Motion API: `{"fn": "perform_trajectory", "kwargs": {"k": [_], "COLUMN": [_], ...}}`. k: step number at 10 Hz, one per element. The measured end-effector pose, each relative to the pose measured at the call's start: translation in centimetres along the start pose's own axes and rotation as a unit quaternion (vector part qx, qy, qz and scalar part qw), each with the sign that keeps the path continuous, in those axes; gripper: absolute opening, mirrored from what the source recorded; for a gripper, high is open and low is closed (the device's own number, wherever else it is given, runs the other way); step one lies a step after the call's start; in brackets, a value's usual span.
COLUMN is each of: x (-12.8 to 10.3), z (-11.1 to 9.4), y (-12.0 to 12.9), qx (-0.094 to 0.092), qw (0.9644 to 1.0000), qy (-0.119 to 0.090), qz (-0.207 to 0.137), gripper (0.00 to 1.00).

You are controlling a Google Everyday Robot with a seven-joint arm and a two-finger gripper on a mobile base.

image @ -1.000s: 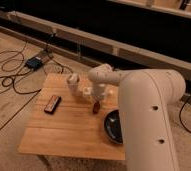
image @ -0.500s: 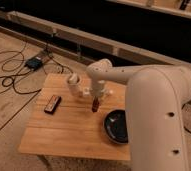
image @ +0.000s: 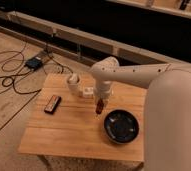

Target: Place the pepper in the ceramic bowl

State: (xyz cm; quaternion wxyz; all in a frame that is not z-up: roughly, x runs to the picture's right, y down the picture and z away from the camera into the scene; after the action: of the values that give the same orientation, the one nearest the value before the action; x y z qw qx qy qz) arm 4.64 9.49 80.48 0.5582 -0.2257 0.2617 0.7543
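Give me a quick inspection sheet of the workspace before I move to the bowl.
Surface: wooden table, level.
Job's things: pepper held off the table, just camera-left of the ceramic bowl; the bowl looks empty.
Clutter: black remote, white cylinder, white box.
Grippers: end effector closed on the pepper, near the bowl's rim.
Cables: black cables and a small dark box on the floor.
Surroundings: low ledge behind; no people seen.

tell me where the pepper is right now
Camera view, centre of the table: the pepper hangs in the jaws of the gripper, just left of the ceramic bowl.
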Motion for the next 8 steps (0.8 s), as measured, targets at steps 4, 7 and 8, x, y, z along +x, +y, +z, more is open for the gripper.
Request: {"fn": "perform_trajectory", "kwargs": {"k": [4, 7, 8], "x": [4.3, 6.9, 7.3], "z": [0.1, 1.6, 2.2], "y": [-4.0, -6.9, -8.1], "qx": [0.010, 0.019, 0.022], "qw": [0.9986, 0.9949, 0.9930], "qy": [0.016, 0.036, 0.041], "qz": [0.049, 0.092, 0.109], "gripper": [0.00, 0.00, 0.00]}}
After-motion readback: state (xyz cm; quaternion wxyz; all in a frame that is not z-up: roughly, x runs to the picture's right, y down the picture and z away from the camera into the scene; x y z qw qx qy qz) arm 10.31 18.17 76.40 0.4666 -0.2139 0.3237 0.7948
